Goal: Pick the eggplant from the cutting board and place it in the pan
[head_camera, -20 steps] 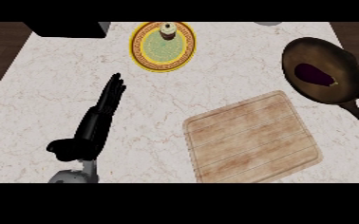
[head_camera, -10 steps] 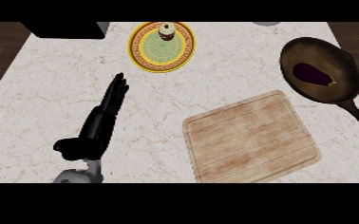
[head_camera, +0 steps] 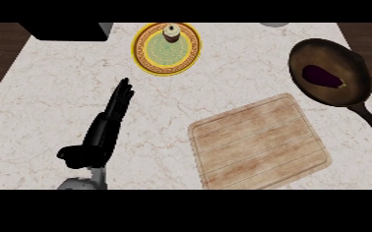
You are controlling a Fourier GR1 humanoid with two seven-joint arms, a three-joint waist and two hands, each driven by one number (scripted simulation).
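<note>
The eggplant [head_camera: 322, 75] already lies in the pan [head_camera: 305, 54], right of and above the bare board [head_camera: 258, 142]. The left hand [head_camera: 105, 123], left of the board, has straight fingers, holding nothing; it should simply rest clear.

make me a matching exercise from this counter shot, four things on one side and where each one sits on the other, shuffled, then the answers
Things:
1. eggplant
2. cutting board
3. yellow plate
4. left robot hand

Places:
A. far side of the counter, left of middle, with a small cupcake at its far rim
B. inside the pan at the right
C. near left, fingers straight, pointing away over the counter
D. near right, bare, just in front of the pan

Pairs: 1-B, 2-D, 3-A, 4-C
</note>
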